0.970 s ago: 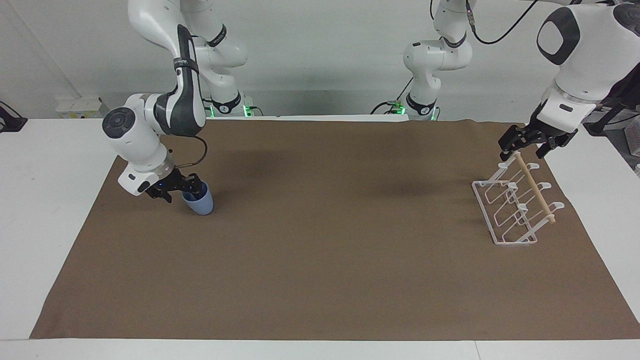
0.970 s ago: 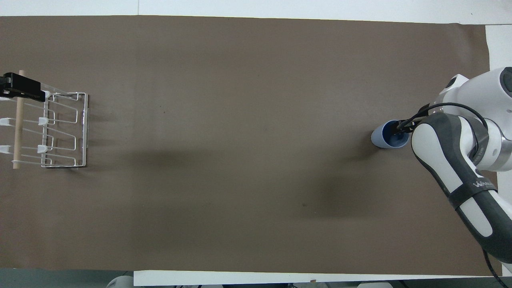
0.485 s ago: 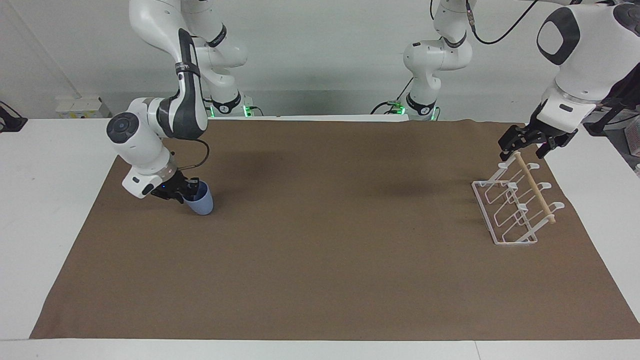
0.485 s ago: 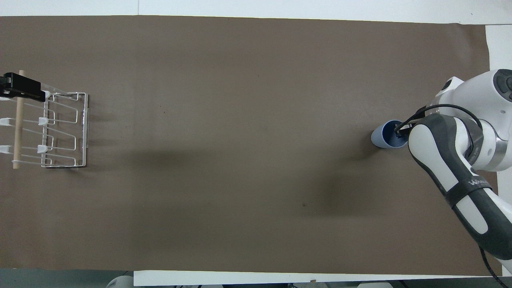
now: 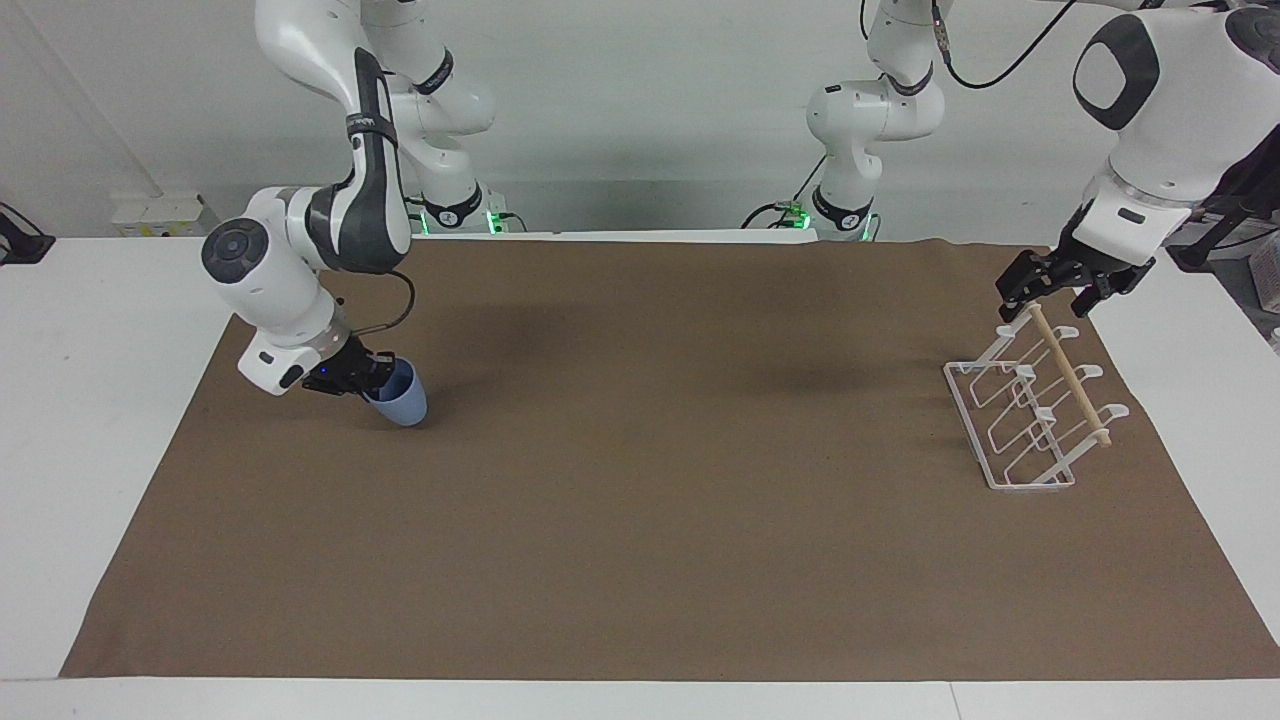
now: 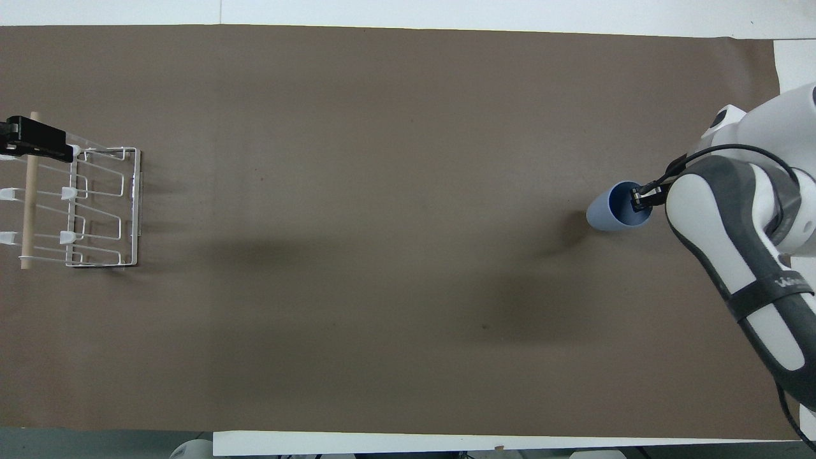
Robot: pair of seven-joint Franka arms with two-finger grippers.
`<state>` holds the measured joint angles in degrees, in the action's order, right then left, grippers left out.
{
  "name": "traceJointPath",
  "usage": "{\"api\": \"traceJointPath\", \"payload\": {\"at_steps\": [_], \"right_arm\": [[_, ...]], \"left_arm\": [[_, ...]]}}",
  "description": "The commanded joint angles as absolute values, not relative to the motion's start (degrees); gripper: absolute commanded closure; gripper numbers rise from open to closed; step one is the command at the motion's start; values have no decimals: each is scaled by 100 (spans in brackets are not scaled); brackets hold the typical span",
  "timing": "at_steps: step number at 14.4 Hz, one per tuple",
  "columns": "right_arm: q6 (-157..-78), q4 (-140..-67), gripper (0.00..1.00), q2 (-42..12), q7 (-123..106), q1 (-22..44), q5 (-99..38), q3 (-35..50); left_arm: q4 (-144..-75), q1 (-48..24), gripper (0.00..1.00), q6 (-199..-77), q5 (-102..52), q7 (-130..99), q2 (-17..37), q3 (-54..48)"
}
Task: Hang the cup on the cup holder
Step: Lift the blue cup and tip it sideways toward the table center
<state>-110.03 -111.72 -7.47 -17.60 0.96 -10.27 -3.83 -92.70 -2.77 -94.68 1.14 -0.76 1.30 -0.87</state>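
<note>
The light-blue cup (image 5: pixel 403 399) (image 6: pixel 611 215) is at the right arm's end of the brown cloth, upright, with its mouth facing up and its base low at the cloth. My right gripper (image 5: pixel 377 378) (image 6: pixel 640 201) is shut on the cup's rim, one finger inside the mouth. The white wire cup holder (image 5: pixel 1012 430) (image 6: pixel 102 210) with its wooden dowel (image 5: pixel 1068 375) stands at the left arm's end. My left gripper (image 5: pixel 1058 290) (image 6: pixel 35 140) waits open high above the cup holder, holding nothing.
A brown cloth (image 5: pixel 650 480) (image 6: pixel 382 191) covers most of the white table (image 5: pixel 90 400). Between the cup and the cup holder lies a long stretch of bare cloth. Both arm bases stand at the table's edge nearest the robots.
My right gripper has shut on the cup's rim and the cup is still upright. The left arm has not moved.
</note>
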Motion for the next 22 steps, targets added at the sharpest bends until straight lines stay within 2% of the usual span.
{"api": "traceJointPath", "payload": {"at_steps": [1, 6, 11, 16, 18, 20, 22], "right_arm": [[-10232, -10776, 100, -669, -1907, 70, -2114, -255], [-10028, -10767, 100, -580, -1093, 535, -3961, -149], [-10484, -10802, 100, -580, 175, 1132, -5141, -141], [-10520, -11109, 100, -448, 202, 1195, -5905, -141], [-10529, -11162, 100, -413, 307, 1195, -6282, -141], [-10512, -11241, 100, -387, 386, 1195, -6503, -141], [-10468, -11259, 100, -369, 448, 1195, -6530, -141]], "left_arm": [[-9457, -334, 0, -9439, 79, -114, -53, -53], [-9457, -282, 0, -9448, 79, -114, -53, -35], [-9448, -263, 0, -9326, 79, -132, -53, -9], [-9352, -273, 0, -9281, 105, -281, -132, -35], [-9378, -229, 0, -9798, 106, -403, -114, -35], [-9535, -299, 0, -9423, 62, -719, -228, -61], [-10235, -631, 0, -9544, -192, -1664, -578, -62]]}}
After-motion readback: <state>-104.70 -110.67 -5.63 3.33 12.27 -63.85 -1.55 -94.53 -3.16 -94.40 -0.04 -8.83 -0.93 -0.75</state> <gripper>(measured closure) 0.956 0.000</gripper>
